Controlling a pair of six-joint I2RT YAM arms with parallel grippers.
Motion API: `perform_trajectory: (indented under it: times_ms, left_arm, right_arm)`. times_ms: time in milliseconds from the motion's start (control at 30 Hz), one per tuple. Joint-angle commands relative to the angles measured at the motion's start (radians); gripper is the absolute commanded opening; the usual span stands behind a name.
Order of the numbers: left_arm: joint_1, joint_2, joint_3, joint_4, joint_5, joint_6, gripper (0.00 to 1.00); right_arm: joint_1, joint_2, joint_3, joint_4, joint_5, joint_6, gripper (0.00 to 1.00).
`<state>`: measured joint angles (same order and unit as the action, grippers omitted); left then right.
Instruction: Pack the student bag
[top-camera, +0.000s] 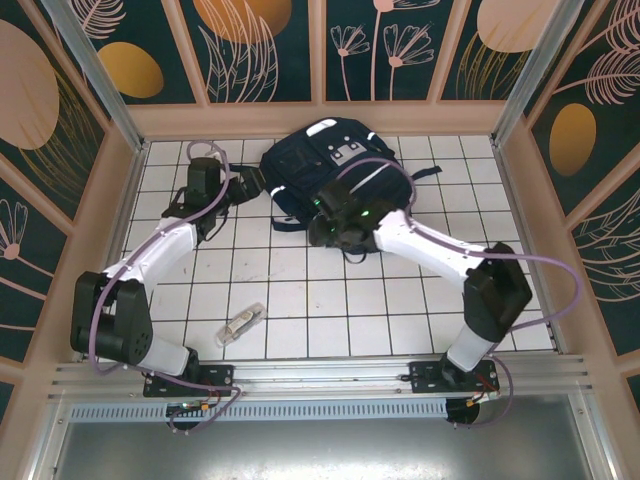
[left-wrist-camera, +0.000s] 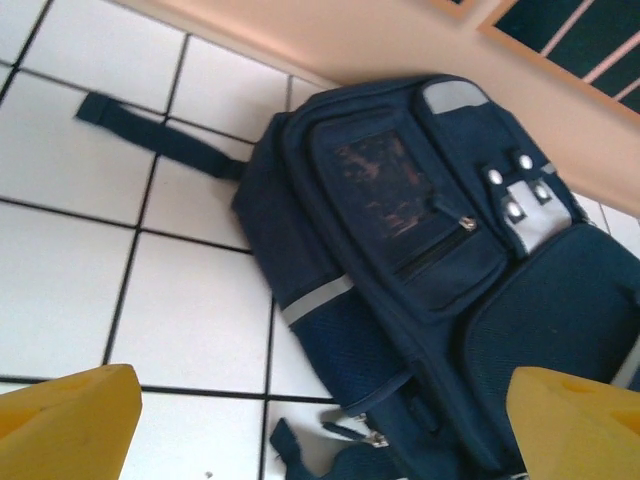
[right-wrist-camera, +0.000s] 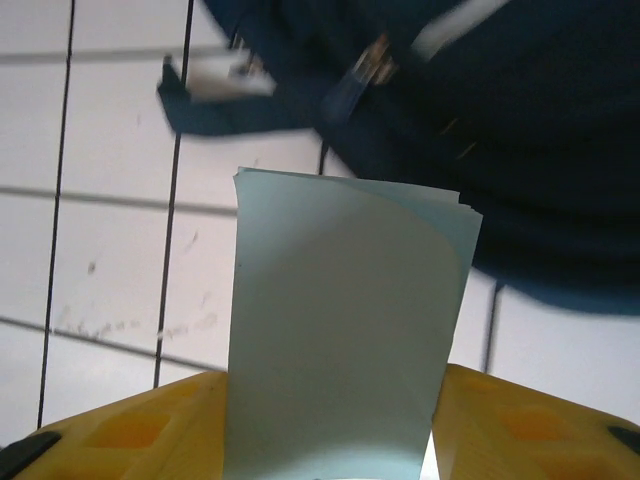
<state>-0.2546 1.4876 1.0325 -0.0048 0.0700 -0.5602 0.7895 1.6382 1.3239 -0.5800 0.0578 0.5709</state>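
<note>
Student bag (top-camera: 335, 160) lies flat at the far edge of the desk (top-camera: 300, 300); right gripper (right-wrist-camera: 335, 420) clamps a pale blue paper sheaf (right-wrist-camera: 340, 320) upright just before it — apparently for insertion — while left gripper (left-wrist-camera: 320, 430), spread wide and empty, faces the bag's front pocket.

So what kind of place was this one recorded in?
Probably a staged robot test cell, not a real classroom: white tiled tabletop, floral wall panels closing it in, aluminium rail along the near edge.

top: overhead, from behind, looking down | wrists: low, close (right probably nearest, blurred) | shared: student bag (top-camera: 300, 170)
</note>
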Motion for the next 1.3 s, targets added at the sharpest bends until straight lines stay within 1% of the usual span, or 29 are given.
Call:
perform_trajectory:
  times_ms: [0,100,167,233,333,433,533,633,700,767,833,933,1000,1133,1200,1267]
  left_arm:
    - [-0.083,0.051,0.1,-0.013,0.008,0.069,0.92]
    - [-0.167,0.125,0.196,-0.052,-0.009,0.142,0.91]
    - [-0.202,0.183,0.252,-0.07,-0.003,0.176,0.9]
    - [-0.237,0.256,0.312,-0.103,0.003,0.213,0.88]
    - [-0.291,0.354,0.415,-0.155,0.018,0.282,0.87]
    - [-0.346,0.442,0.519,-0.227,0.044,0.362,0.86]
    - [-0.397,0.529,0.637,-0.326,0.073,0.438,0.85]
    - [-0.453,0.588,0.714,-0.398,0.041,0.509,0.86]
    - [-0.476,0.622,0.753,-0.42,0.027,0.535,0.87]
    - [-0.479,0.654,0.781,-0.443,0.025,0.541,0.87]
    - [-0.479,0.682,0.81,-0.464,-0.001,0.548,0.87]
    - [-0.48,0.709,0.831,-0.472,-0.079,0.555,0.86]
    - [-0.48,0.715,0.831,-0.455,-0.139,0.55,0.82]
    - [-0.479,0.728,0.845,-0.434,-0.193,0.565,0.75]
    - [-0.477,0.744,0.862,-0.437,-0.219,0.568,0.65]
    - [-0.477,0.745,0.873,-0.439,-0.227,0.567,0.59]
  right_arm:
    - [-0.109,-0.079,-0.019,0.042,-0.037,-0.116,0.53]
    - [-0.233,-0.129,-0.048,0.066,-0.027,-0.164,0.54]
    - [-0.333,-0.158,-0.085,0.098,-0.038,-0.178,0.54]
    - [-0.431,-0.191,-0.132,0.144,-0.083,-0.18,0.54]
    - [-0.551,-0.232,-0.197,0.2,-0.124,-0.181,0.54]
    - [-0.656,-0.257,-0.242,0.223,-0.18,-0.185,0.53]
    - [-0.719,-0.279,-0.271,0.218,-0.196,-0.201,0.53]
    - [-0.758,-0.299,-0.298,0.216,-0.217,-0.209,0.53]
    - [-0.779,-0.312,-0.317,0.222,-0.233,-0.212,0.52]
    - [-0.79,-0.323,-0.332,0.231,-0.25,-0.211,0.52]
    - [-0.795,-0.334,-0.341,0.238,-0.265,-0.21,0.51]
    - [-0.798,-0.344,-0.348,0.241,-0.274,-0.21,0.5]
    - [-0.799,-0.349,-0.349,0.239,-0.28,-0.213,0.49]
    - [-0.798,-0.36,-0.35,0.236,-0.283,-0.213,0.48]
    - [-0.798,-0.37,-0.355,0.241,-0.295,-0.209,0.47]
    - [-0.798,-0.377,-0.359,0.243,-0.306,-0.206,0.46]
